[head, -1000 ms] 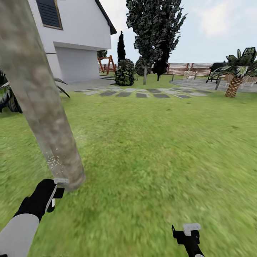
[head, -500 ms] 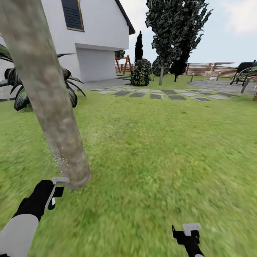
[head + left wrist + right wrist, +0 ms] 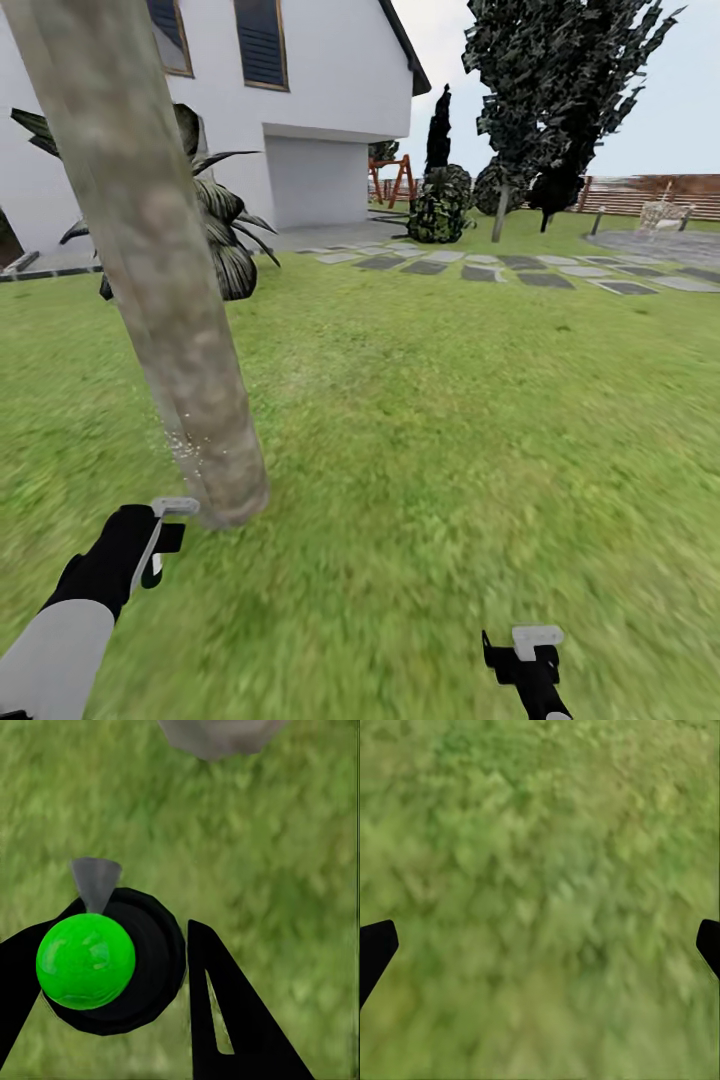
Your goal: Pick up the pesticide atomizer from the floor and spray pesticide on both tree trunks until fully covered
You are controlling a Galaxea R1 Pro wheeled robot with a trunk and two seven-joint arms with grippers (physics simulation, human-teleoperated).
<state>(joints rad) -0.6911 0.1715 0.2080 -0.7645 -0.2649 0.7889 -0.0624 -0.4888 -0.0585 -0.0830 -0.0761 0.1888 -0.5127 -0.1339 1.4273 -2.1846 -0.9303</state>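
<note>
Your left gripper (image 3: 165, 535) is closed around the pesticide atomizer (image 3: 112, 964), which in the left wrist view sits clamped between the two black fingers (image 3: 225, 1020) as a dark round body with a bright green ball on top and a small grey nozzle pointing ahead of the gripper. Just beyond that gripper, a little ahead and to its right, the pale mottled tree trunk (image 3: 170, 290) meets the lawn (image 3: 450, 420); gripper and trunk are close but not touching. A scatter of fine white specks (image 3: 185, 445) lies on the lower trunk, just above the gripper. Your right gripper (image 3: 535, 640) hangs low over bare grass, well apart from the trunk, with its fingers (image 3: 375, 952) spread wide and nothing between them. Far ahead of both grippers you have the white house (image 3: 320, 100), a row of grey stepping stones (image 3: 500, 270) and dark jagged trees (image 3: 560, 90).
</note>
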